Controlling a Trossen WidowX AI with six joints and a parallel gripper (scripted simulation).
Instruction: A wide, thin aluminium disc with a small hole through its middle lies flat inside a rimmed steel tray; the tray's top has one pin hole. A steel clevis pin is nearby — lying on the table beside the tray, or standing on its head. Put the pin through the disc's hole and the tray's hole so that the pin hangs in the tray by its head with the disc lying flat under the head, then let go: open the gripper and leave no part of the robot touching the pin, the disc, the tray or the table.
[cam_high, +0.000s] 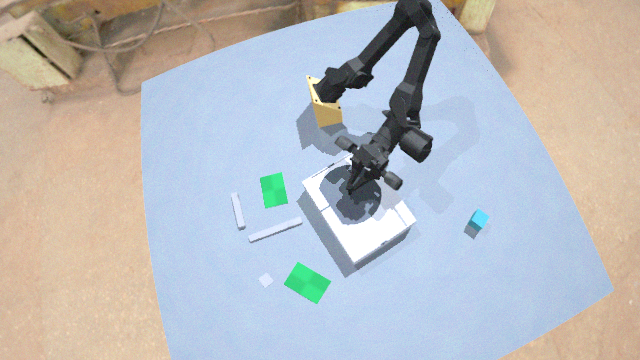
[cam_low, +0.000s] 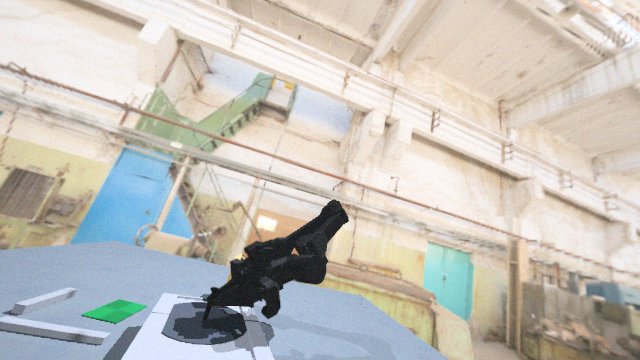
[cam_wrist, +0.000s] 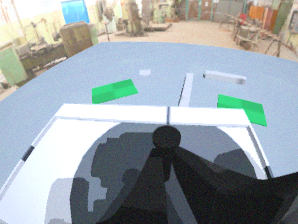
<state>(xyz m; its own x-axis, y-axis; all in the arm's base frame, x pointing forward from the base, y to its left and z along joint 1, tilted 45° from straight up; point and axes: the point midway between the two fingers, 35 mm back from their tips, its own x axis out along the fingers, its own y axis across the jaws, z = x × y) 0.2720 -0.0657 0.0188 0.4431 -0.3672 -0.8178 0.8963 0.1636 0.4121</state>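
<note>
Gripper (cam_high: 352, 185) (cam_low: 210, 300) (cam_wrist: 164, 152) fingers are clenched on the clevis pin (cam_high: 349, 188) (cam_low: 206, 312) (cam_wrist: 166, 137), just beneath its round head, which stands beyond the tips in the wrist view. From there the shank points down, its long axis close to upright in the exterior view, while the fingers come in at a slant from the arm's side. Below the pin lies the dark disc (cam_high: 372, 200) (cam_low: 231, 327) (cam_wrist: 136, 150), flat inside the white tray (cam_high: 382, 244) (cam_low: 161, 309) (cam_wrist: 115, 114), its edge within the rim. The pin stands over the disc's middle region; its lower end is at or near the disc, and whether it has entered the hole cannot be told, as the hole is hidden. The coming move seems to be lining shank up with hole and lowering straight; a sideways error could push the disc off the tray's hole.
</note>
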